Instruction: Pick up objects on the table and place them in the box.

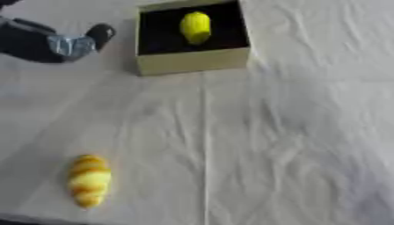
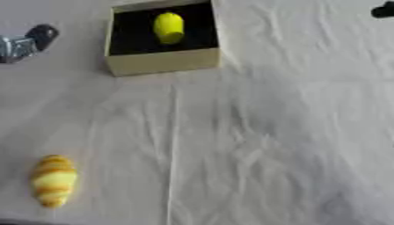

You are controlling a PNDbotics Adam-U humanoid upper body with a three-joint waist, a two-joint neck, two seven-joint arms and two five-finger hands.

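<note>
Dark shape [image 2: 382, 9], right eye only

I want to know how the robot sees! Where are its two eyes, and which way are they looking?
Left eye view: sits in the robot's head, looks down at the table; shows the box with a lemon inside, and the left hand at the upper left.
Right eye view: same head, same downward look; only the tip of the left hand shows at the left edge, plus a dark bit at the top right corner that I cannot identify.
Both share the box, the lemon and a striped yellow pastry near the front left.
</note>
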